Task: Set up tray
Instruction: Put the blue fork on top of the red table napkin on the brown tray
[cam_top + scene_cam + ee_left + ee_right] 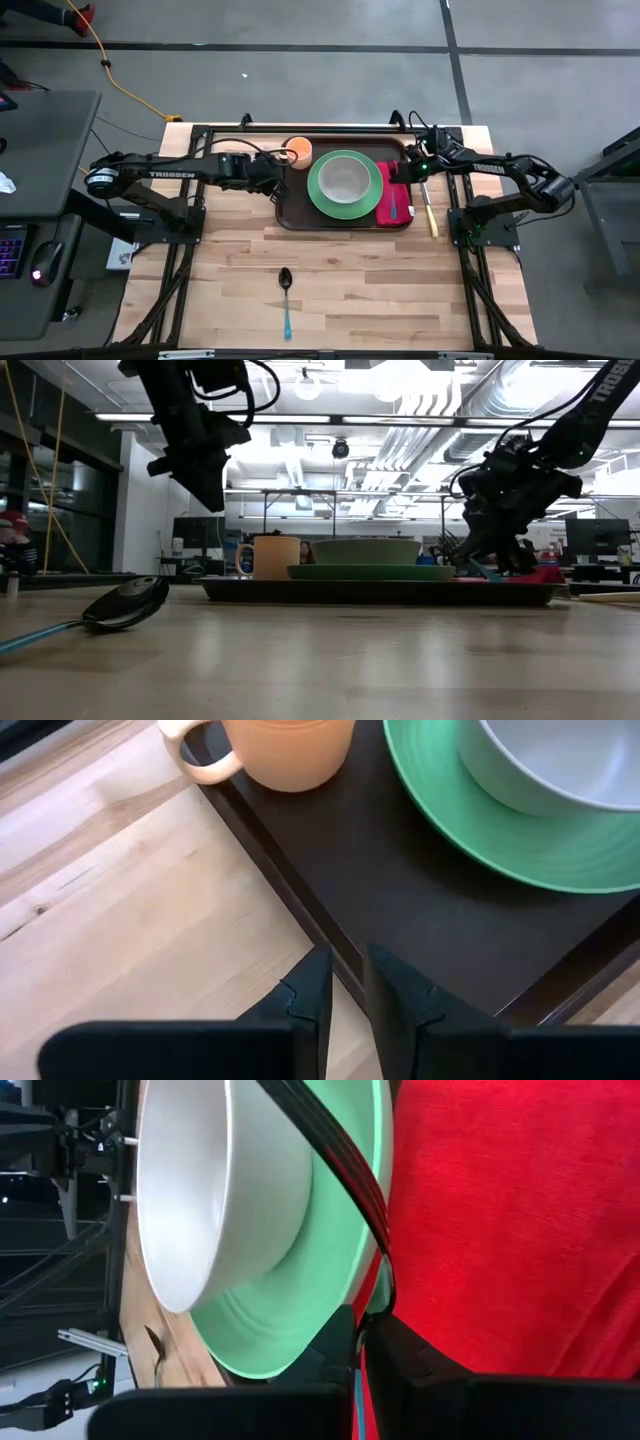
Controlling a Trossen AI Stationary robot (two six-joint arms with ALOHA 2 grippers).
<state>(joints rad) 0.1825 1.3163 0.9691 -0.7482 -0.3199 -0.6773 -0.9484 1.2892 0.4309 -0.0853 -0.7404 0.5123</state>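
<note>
The large dark brown rectangular plastic tray (295, 208) with a raised rim lies at the far middle of the light wooden slatted table (350, 290), toward twelve o'clock in the high view. On it, a round green plate (322, 197) carries a pale grey-white bowl (345, 180). At the plate's ten o'clock stands an orange ceramic mug (298, 151), its handle turned toward the tray's left edge. At the plate's three o'clock a red folded cloth napkin (390, 205) lies on the tray, with a thin blue-handled utensil (393, 209) on top of it; what kind of utensil cannot be told. Just off the tray's right rim, a pale yellow-handled utensil (430, 215) rests on the bare wood. Well apart, toward six o'clock, a spoon with a black bowl and blue handle (286, 300) lies on the table.

The left gripper (345, 985) reaches in from nine o'clock, its fingers (310, 990) hanging above the tray's left rim with a narrow gap between them and nothing in it; the low view shows it raised clear of the table. The right gripper (360, 1342) comes in from three o'clock, low over the napkin next to the plate's edge, its jaws pressed together; a blue strip shows at the fingertips, but a hold on it cannot be told.
</note>
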